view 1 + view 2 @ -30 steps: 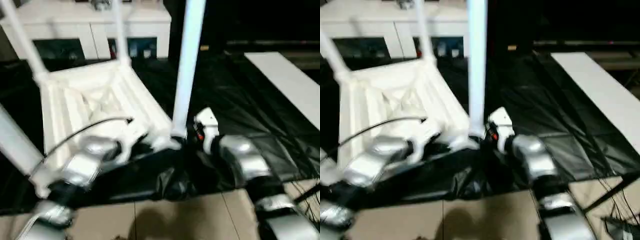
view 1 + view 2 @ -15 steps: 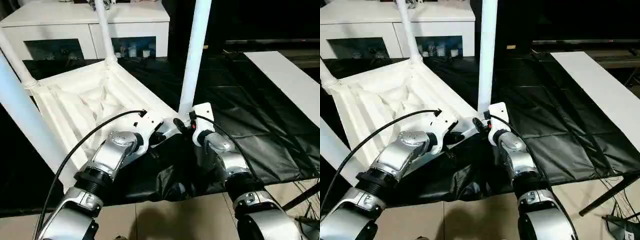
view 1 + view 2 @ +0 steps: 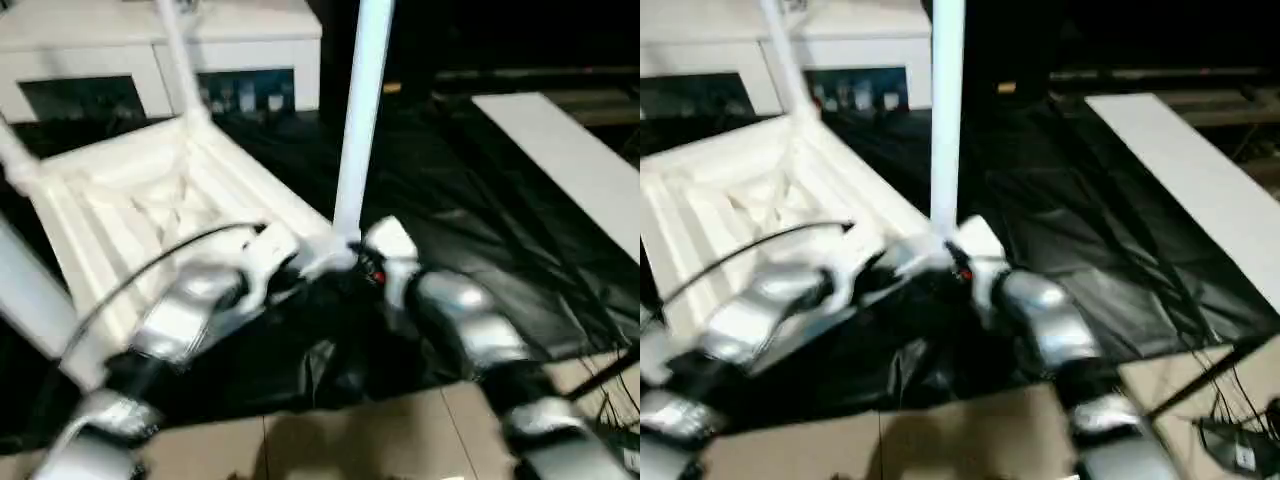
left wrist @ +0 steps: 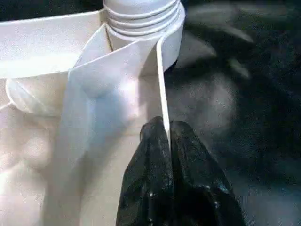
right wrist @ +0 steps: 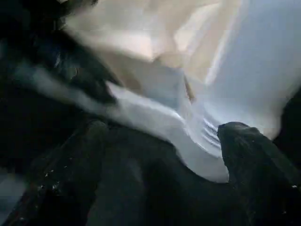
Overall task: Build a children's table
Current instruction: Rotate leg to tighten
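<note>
In the left eye view, the children's table (image 3: 150, 215) is lying upside down on a black sheet (image 3: 480, 230), with its ribbed underside facing up. One white leg (image 3: 360, 110) is standing tall in the near corner socket (image 3: 335, 258), and other legs are sticking up at the far corners. The left gripper (image 3: 290, 262) and the right gripper (image 3: 372, 262) are both reaching in at that near corner. A white cabinet (image 3: 160, 50) is standing behind.

In the right eye view, the same leg is rising straight up from between the two silver arms.

In the left wrist view, the left gripper's two black fingers (image 4: 150, 155) are pressing together on a thin white rib of the table, just below the round socket.

In the right wrist view, the right gripper's fingers (image 5: 254, 155) are spreading wide on each side of the ringed socket, not squeezing it.

I think the robot is seating this leg in its corner. Next, the right gripper probably needs to close on the leg's bottom and push or twist it snug.
</note>
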